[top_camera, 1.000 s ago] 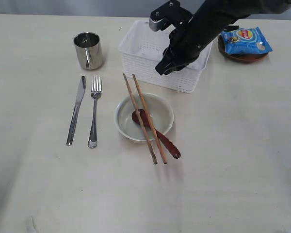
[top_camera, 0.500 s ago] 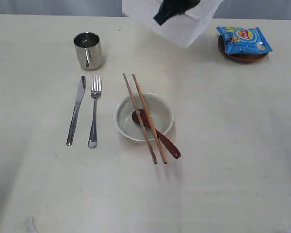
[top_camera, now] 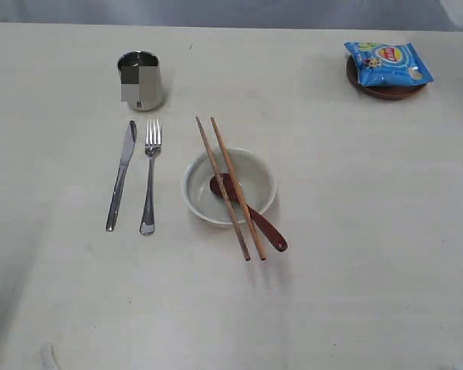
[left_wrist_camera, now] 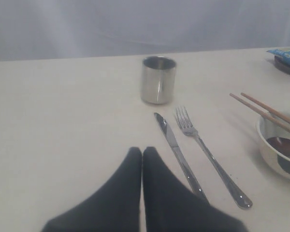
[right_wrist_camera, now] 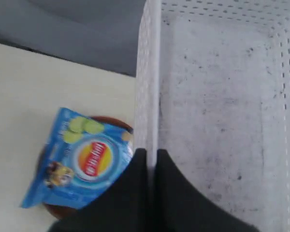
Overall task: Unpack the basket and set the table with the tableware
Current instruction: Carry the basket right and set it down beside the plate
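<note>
My right gripper (right_wrist_camera: 148, 152) is shut on one lattice wall of the white basket (right_wrist_camera: 217, 111), which hangs in the air; its inside looks empty. Beneath it the blue chip packet (right_wrist_camera: 82, 162) lies on the brown plate (right_wrist_camera: 108, 121). On the table (top_camera: 370, 270) stand the steel cup (top_camera: 140, 79), knife (top_camera: 122, 174) and fork (top_camera: 150, 176). The cream bowl (top_camera: 267, 179) holds the wooden spoon (top_camera: 266, 227), with the chopsticks (top_camera: 223, 189) across it. My left gripper (left_wrist_camera: 142, 151) is shut and empty, well above the table, pointing toward the knife (left_wrist_camera: 179, 157). Neither arm shows in the exterior view.
The chip packet (top_camera: 387, 63) rests on the small brown plate (top_camera: 386, 92) at the table's far right. From the left wrist, the cup (left_wrist_camera: 158, 79) stands beyond the fork (left_wrist_camera: 208, 154), and the bowl (left_wrist_camera: 270, 150) is at the side.
The right gripper closed on the basket wall and lifted the basket off the table, up and to the right, out of the exterior view. The tableware has not moved.
</note>
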